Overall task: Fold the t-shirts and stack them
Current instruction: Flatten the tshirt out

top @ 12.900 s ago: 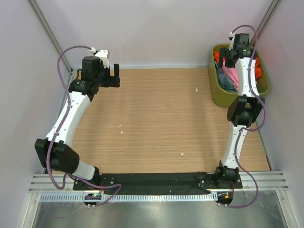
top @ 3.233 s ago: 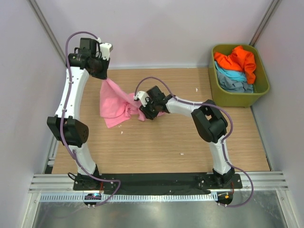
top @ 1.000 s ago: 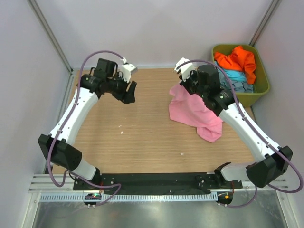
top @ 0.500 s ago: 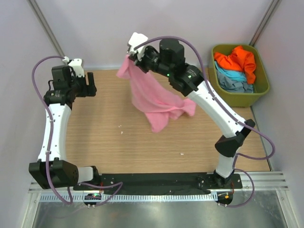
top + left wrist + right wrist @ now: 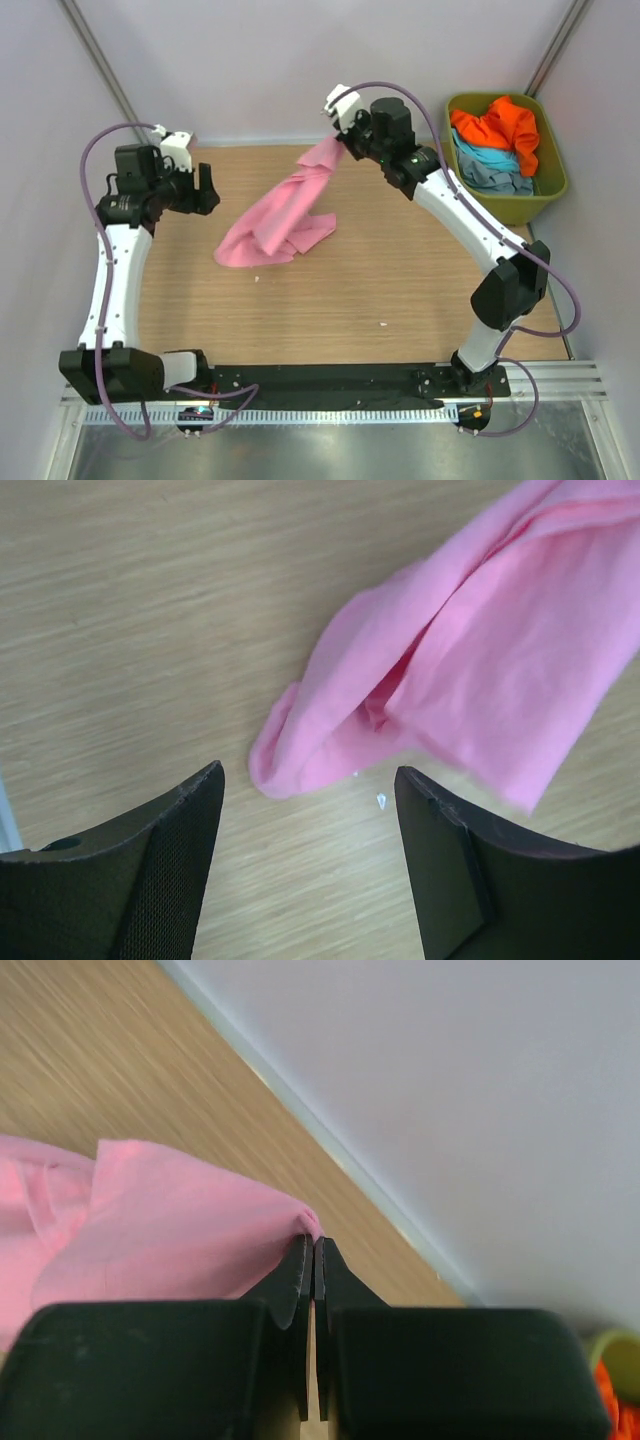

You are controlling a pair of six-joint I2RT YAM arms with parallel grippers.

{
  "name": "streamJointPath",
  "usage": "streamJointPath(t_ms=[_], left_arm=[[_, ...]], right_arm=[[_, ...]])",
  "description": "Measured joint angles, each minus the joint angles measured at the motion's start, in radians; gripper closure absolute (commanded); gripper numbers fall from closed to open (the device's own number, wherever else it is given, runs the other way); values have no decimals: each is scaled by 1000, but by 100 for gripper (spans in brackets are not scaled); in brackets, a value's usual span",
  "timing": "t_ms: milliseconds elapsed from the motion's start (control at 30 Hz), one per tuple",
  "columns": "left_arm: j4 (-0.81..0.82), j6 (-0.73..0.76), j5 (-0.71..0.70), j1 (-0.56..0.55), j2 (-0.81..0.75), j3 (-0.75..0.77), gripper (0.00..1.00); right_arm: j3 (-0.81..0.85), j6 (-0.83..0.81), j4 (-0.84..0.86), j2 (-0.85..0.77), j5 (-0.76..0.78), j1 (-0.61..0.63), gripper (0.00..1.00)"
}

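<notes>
The right gripper (image 5: 338,150) pinches just one thin corner of the pink t-shirt (image 5: 272,228), well left of the olive-green tub (image 5: 490,214). That corner could slip out. The left gripper (image 5: 203,188) is wide open, farther from the tub, holding nothing, so the shirt may land bunched.

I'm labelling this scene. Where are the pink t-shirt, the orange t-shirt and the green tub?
pink t-shirt (image 5: 272,228), top view, middle of the cloth.
orange t-shirt (image 5: 508,125), top view, its bunched middle.
green tub (image 5: 500,212), top view, near wall.
</notes>
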Motion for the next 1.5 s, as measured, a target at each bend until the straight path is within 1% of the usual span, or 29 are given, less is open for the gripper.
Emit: streamJointPath(t_ms=[100,167,367,467,500,567,700,833,1100,1200,1333,1400,1467,1500], left_arm=[[-48,27,48,-13,70,0,30],[-82,51,72,-22,114,-1,31],[-193,125,146,-43,214,-52,31],[-253,154,173,-61,276,-62,32],[-262,160,179,-79,291,-62,33],[-286,174,189,-124,326,-62,36],[-315,181,216,-182,392,-62,37],[-314,177,207,-175,437,-62,38],[-283,158,152,-118,450,-61,38],[-279,149,147,-117,513,-52,41],[-261,136,141,-118,637,-23,46],[-259,125,141,-117,684,-2,51],[-257,116,142,-114,717,25,64],[-256,112,143,-112,728,37,75]], right_arm=[[-114,-1,-1,0,29,-82,99],[-173,-2,-2,0,36,-105,99],[-279,-5,-2,0,34,-95,99],[-290,-5,-1,0,31,-90,99],[-290,-5,1,0,31,-90,99],[-290,-5,2,0,31,-90,99],[-290,-5,5,-1,30,-90,99],[-290,-5,5,-1,30,-90,99],[-309,-6,4,-21,24,-90,99],[-310,-6,3,-21,23,-90,99],[-310,-6,3,-21,23,-90,99],[-310,-7,3,-22,23,-90,99],[-311,-9,3,-23,23,-90,99],[-311,-10,4,-23,23,-90,99]])
